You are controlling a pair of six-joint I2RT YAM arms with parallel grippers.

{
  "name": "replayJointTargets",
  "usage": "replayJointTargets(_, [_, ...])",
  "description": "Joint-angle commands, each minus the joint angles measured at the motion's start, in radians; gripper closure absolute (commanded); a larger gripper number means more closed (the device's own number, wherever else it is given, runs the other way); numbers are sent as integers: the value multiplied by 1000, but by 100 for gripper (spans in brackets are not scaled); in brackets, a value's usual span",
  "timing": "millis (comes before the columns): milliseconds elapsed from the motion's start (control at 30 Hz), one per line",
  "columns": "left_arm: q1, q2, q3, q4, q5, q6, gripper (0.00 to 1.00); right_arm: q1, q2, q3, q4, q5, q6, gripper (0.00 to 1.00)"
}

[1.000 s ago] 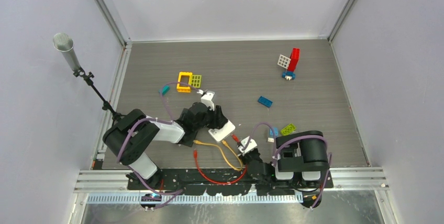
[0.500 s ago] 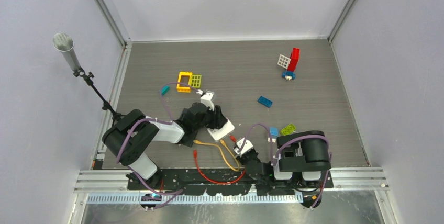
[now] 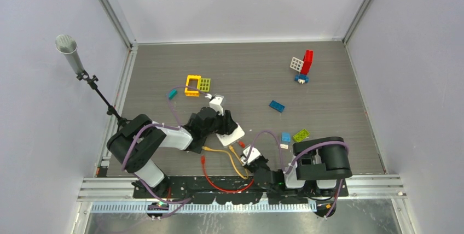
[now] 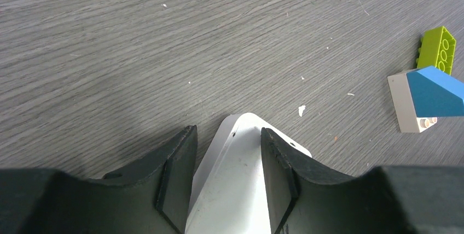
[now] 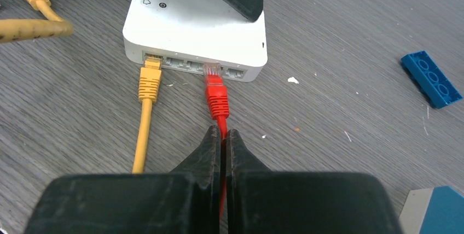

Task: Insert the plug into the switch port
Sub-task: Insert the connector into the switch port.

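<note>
The white switch [image 5: 194, 26] lies on the grey table; it also shows in the top view [image 3: 232, 134] and between my left fingers [image 4: 241, 185]. My left gripper [image 4: 225, 182] is shut on the switch's body. My right gripper [image 5: 223, 135] is shut on the red cable [image 5: 221, 124] just behind its red plug [image 5: 215, 89]. The plug's clear tip [image 5: 212, 70] touches a port on the switch's front face. A yellow plug [image 5: 149, 78] sits in the leftmost port. In the top view the right gripper [image 3: 247, 154] is low near the front edge.
Toy bricks lie around: a blue one [image 5: 432, 78], a blue-and-white one [image 4: 424, 98], a lime one [image 4: 438, 48], a yellow frame [image 3: 192, 85] and a red-white stack [image 3: 303, 65]. A teal brick [image 3: 172, 94] and a loose yellow cable [image 5: 33, 26] lie left. A microphone stand [image 3: 87, 75] stands far left.
My right arm has moved only slightly, keeping the red plug close to the switch. The left arm and the switch have not moved.
</note>
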Motion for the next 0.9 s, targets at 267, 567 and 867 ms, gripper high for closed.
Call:
replayJointTargets(267, [-2, 24, -26, -116, -21, 16, 53, 1, 7, 61, -74, 82, 55, 100])
replayJointTargets(567, [-2, 25, -26, -116, -18, 16, 53, -21, 18, 50, -81, 71, 97, 100])
replayJointTargets(867, [-2, 26, -26, -129, -12, 2, 53, -37, 27, 89, -81, 78, 71, 100])
